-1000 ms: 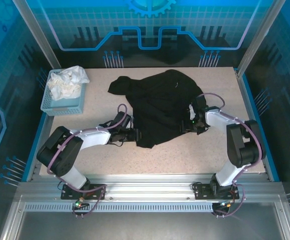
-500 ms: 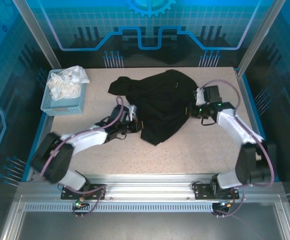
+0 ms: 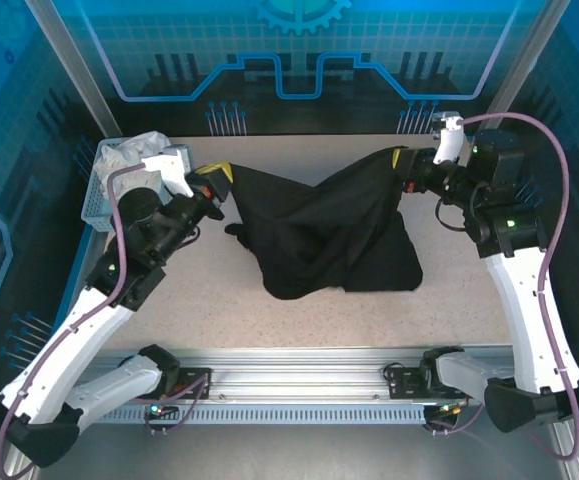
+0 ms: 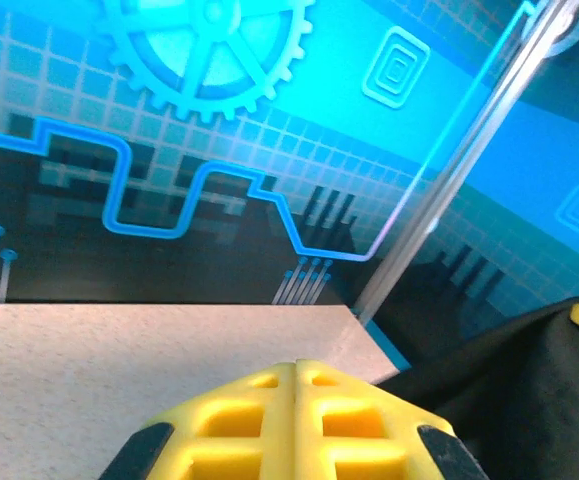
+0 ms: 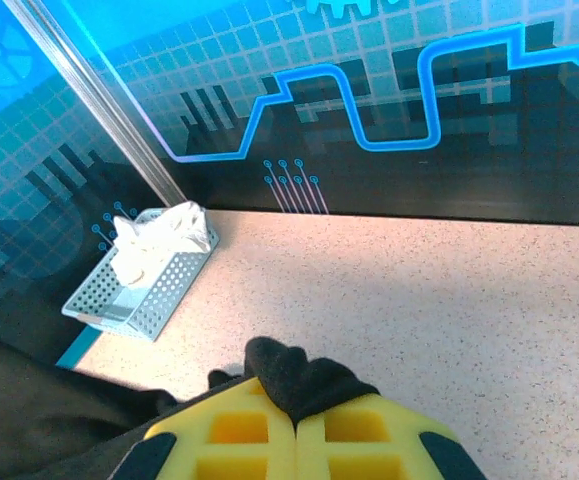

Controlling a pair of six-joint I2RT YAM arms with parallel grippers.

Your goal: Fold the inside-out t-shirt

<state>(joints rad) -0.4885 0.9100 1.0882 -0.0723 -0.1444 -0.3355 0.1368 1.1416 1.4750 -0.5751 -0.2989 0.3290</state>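
Left gripper [image 3: 212,186] at ten o'clock and right gripper [image 3: 410,176] at two o'clock, jaws clamped on the inside-out t-shirt [image 3: 329,235], slung between them at centre; thin pinches may slip under tension, dropping it bunched

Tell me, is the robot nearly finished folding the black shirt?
Not nearly. Done: the left end effector and the right end effector are each shut on an edge of the t-shirt. In hand: it hangs stretched between them, its bottom bunched on the table. Left: no neat fold shows yet, so it probably needs laying flat, then folding.
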